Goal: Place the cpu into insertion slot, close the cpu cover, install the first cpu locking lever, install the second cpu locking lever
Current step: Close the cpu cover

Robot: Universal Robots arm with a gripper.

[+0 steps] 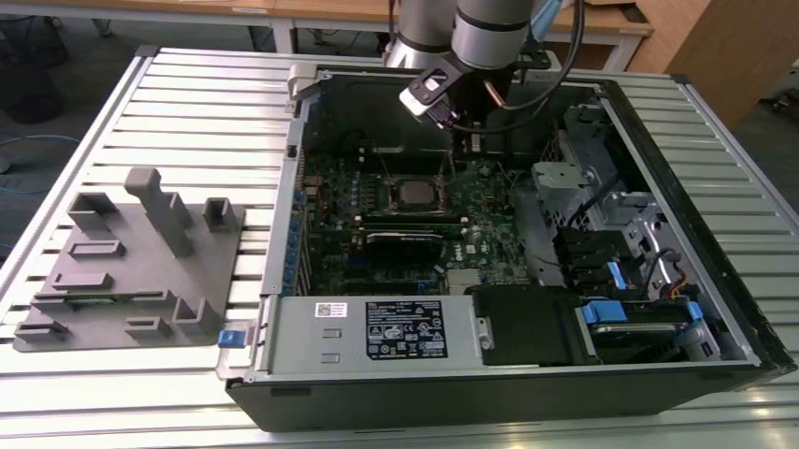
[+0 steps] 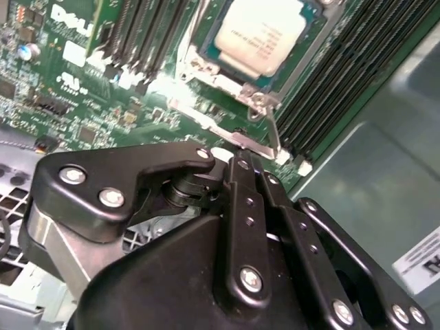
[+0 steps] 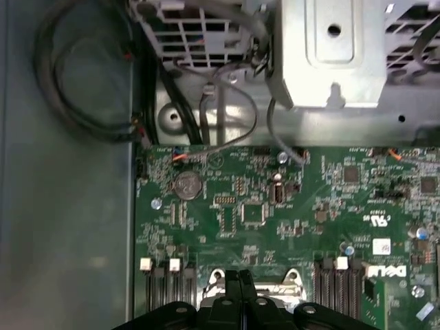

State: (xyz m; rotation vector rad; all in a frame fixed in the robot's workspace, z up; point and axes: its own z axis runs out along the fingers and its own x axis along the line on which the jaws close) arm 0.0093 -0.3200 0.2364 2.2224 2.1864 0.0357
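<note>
The cpu (image 1: 416,194) (image 2: 261,34) lies flat in the insertion slot (image 1: 416,179) on the green board, silver top up. The cpu cover (image 2: 251,91) lies down around it, its frame edging the chip. A thin silver locking lever (image 2: 210,126) stands up at one side of the socket, and a second wire lever (image 2: 273,130) stands at the other. My gripper (image 1: 470,145) (image 2: 238,157) (image 3: 237,278) hangs just off the socket's far edge in the exterior view. Its black fingers are shut together, tips right at the silver lever. Whether they press on it I cannot tell.
The board sits deep in an open black computer case (image 1: 699,122). Memory slots (image 2: 323,96) flank the socket, and a long black card (image 1: 406,245) lies nearer the front. A drive cage (image 3: 330,55) and loose cables (image 3: 206,117) crowd one side. A grey fixture (image 1: 125,262) rests on the slatted table.
</note>
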